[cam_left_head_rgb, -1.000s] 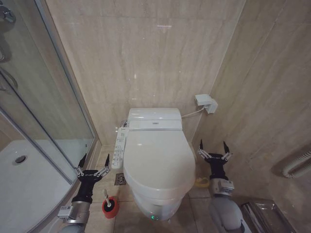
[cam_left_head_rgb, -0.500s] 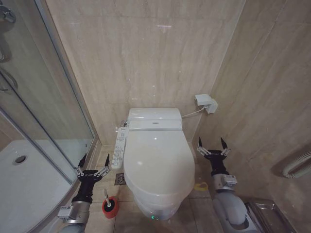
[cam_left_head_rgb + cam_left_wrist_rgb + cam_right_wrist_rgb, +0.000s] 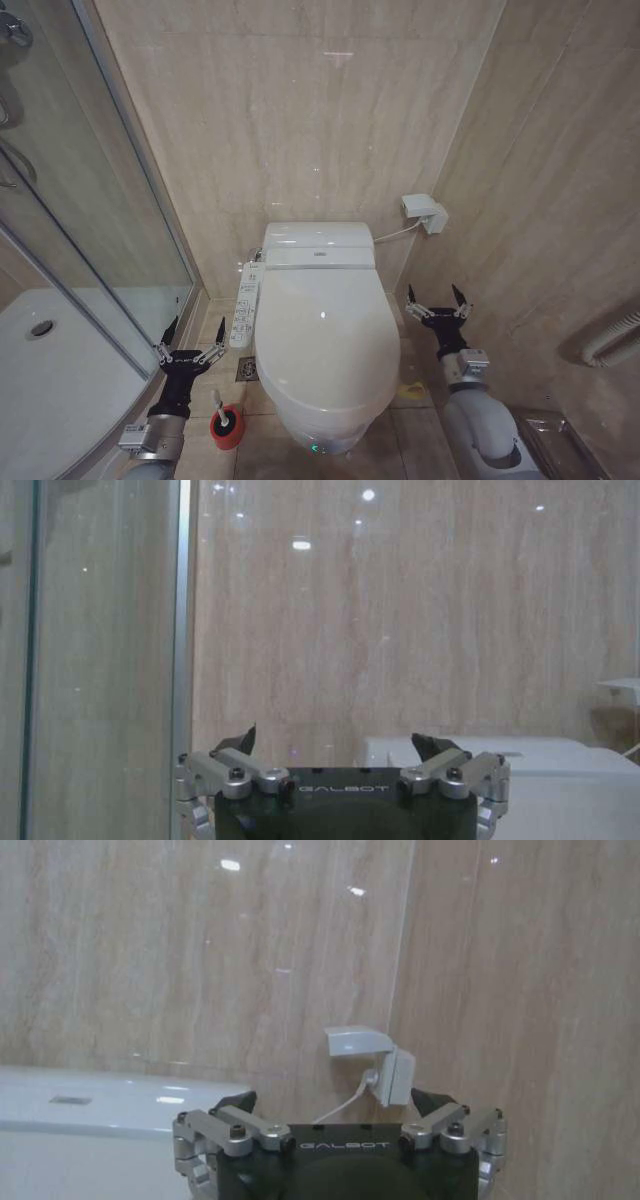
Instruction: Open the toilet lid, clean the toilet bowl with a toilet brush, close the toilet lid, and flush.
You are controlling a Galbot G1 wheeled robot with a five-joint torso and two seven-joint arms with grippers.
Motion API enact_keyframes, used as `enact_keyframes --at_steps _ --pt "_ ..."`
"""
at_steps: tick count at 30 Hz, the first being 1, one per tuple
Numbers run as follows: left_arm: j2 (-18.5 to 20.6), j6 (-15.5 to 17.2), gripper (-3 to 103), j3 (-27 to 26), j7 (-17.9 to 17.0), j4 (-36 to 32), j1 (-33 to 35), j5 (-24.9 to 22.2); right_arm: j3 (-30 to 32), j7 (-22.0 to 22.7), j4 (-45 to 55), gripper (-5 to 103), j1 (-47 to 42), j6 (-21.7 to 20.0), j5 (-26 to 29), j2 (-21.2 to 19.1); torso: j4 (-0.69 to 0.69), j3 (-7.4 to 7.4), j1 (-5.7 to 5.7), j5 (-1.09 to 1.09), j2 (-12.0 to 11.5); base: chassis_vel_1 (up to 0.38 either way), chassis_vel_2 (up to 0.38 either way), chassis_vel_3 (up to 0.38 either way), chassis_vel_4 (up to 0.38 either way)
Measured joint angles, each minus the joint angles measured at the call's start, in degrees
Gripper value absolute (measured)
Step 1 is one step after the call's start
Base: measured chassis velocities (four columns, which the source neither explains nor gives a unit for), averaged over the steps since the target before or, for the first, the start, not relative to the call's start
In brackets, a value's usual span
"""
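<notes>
Two grippers hanging low, one on each side of the toilet bowl [image 3: 315,425]. Left gripper [image 3: 190,336] sitting between the glass shower wall [image 3: 100,210] and the button panel [image 3: 243,303], fingers spread wide, holding nothing. Right gripper [image 3: 435,300] waiting near the tan side wall [image 3: 560,200], fingers wide too. Toilet lid [image 3: 325,335] lying shut. Toilet brush [image 3: 226,421] standing on the floor beside the left arm.

White toilet lid [image 3: 325,335] shut flat over the toilet bowl [image 3: 318,432], toilet brush [image 3: 225,422] upright at its eight o'clock, red base on floor.
</notes>
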Motion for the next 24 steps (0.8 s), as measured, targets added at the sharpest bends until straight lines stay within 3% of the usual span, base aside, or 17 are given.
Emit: enact_keyframes --at_steps 24 --pt "0.00 0.00 100 0.00 0.00 0.00 0.00 0.00 -0.08 0.21 0.01 100 0.08 -0.21 0.25 -0.04 0.00 0.00 0.00 0.00 0.00 0.000 0.000 0.000 0.000"
